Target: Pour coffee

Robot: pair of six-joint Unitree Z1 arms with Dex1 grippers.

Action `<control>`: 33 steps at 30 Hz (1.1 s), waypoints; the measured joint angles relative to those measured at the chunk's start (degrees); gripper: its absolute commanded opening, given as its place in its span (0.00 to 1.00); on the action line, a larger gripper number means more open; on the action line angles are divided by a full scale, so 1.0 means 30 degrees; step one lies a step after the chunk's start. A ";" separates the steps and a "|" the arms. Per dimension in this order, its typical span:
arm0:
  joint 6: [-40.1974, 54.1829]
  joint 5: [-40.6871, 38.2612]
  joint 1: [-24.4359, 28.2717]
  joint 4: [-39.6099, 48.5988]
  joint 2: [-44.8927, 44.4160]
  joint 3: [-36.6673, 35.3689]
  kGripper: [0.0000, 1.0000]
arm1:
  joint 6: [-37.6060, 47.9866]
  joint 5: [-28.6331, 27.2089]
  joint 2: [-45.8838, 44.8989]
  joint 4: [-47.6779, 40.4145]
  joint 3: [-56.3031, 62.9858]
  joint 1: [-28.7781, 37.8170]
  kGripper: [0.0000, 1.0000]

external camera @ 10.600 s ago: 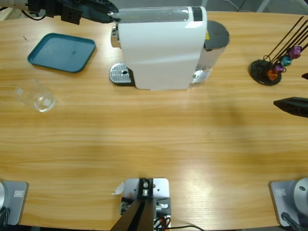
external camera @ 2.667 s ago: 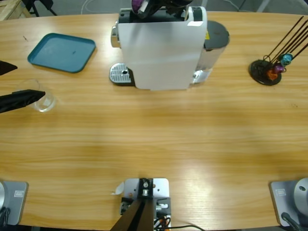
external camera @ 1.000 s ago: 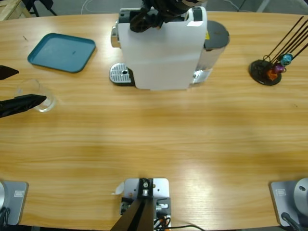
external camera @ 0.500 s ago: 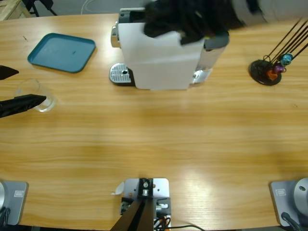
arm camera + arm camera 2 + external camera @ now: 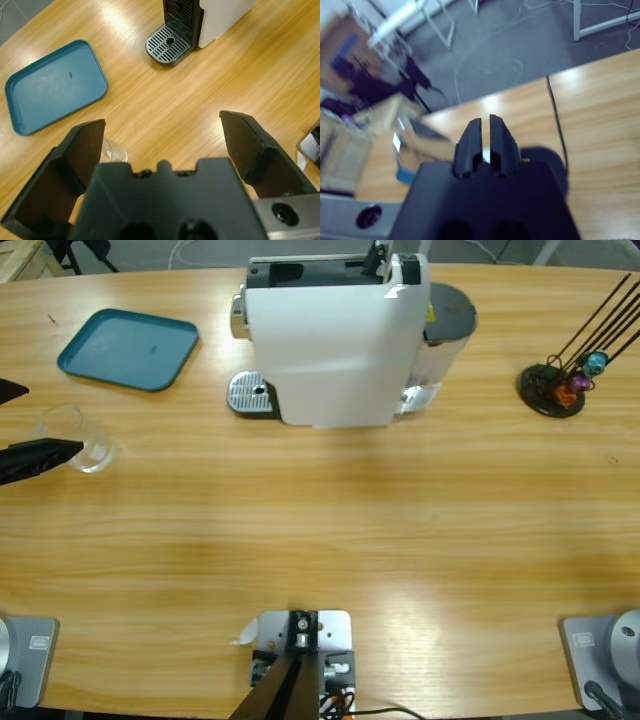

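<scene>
- The dark arm that blurred across the top of the white coffee machine [image 5: 335, 335] half a second ago is gone from the high view — the machine's top slot now stands uncovered.
- The right gripper [image 5: 481, 145] is up and tilted away, jaws pressed together on nothing, looking over the far edge of the surface [image 5: 600, 115] toward the room floor.
- My read: the capsule step at the machine is not finished, since the lid is still open, though the purple capsule seen there 2.7 seconds ago no longer shows, and the rack [image 5: 560, 380] at the right holds only a teal, a purple and an orange one.
- The left gripper [image 5: 165, 140] sits at the surface's left edge, jaws spread wide, with the clear glass tumbler [image 5: 78, 437] just beside its left jaw in the wrist view.
- In the high view the near jaw tip has slid back a little from the glass compared with 1 second ago, so the tumbler is not gripped yet.
- The tumbler stands upright on the wood, well apart from the drip grate [image 5: 168, 45] under the machine's spout and near the teal tray [image 5: 128, 347].
- Coffee itself: I cannot make out any liquid in the glass from these views — it looks empty or close to it.
- Next, as I judge it, the right gripper needs to close the machine's lid; clear glass is slippery, so a grab off-centre could tip the tumbler.
</scene>
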 measured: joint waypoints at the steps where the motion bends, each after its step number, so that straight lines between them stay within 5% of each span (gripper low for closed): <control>1: -0.0020 0.0000 0.0000 0.0047 0.0000 -0.0001 1.00 | 0.0327 0.0048 0.0253 -0.0311 -0.0323 -0.0149 0.00; 16: -0.0167 -0.0002 0.0015 0.0202 0.0000 0.0005 1.00 | 0.1753 0.2009 0.3190 -0.1676 -0.2230 0.2583 0.00; 33: -0.0209 -0.0022 0.0022 0.0968 -0.0633 0.0004 1.00 | 0.0307 0.5012 0.7402 -0.0688 -0.4313 0.2721 0.00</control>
